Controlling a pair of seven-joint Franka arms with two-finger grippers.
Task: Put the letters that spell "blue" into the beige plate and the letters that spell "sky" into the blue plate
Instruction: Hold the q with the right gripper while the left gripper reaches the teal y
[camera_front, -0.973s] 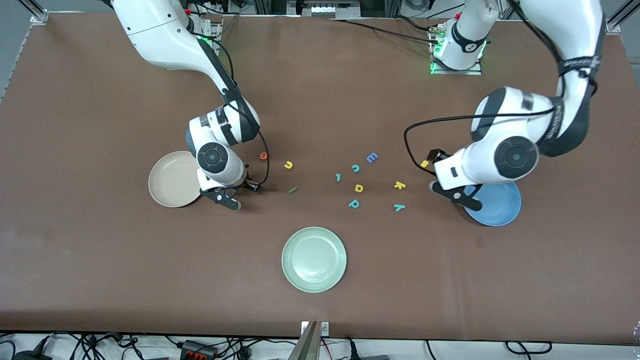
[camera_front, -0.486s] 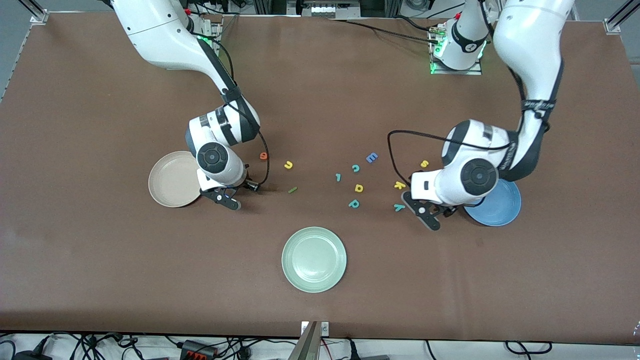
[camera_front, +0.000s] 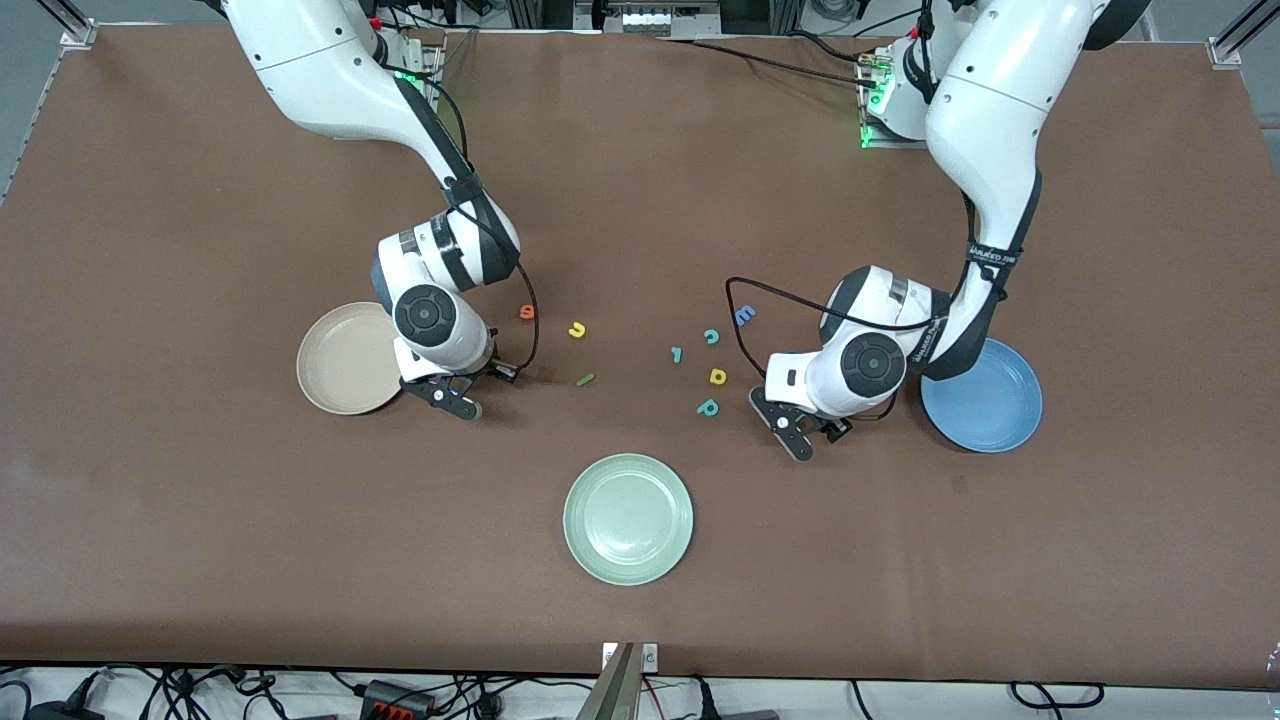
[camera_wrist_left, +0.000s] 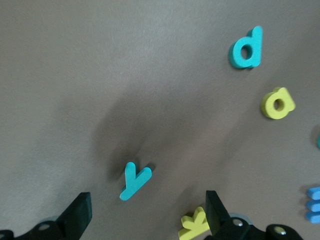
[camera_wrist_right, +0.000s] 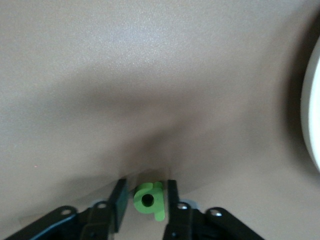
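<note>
The right gripper is closing on the small green foam "b" beside the round beige plate, at its three o'clock; the left gripper hangs wide open and empty over the teal foam "y"

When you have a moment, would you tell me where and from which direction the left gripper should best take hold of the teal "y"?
Probably from straight above, closing across the stem of the teal "y", its longest, straightest part. It lies flat on the table, so only its thin edges offer a grip. The left gripper hangs over it, open. The yellow "k" lies close beside it, so one finger must land between the two.
</note>
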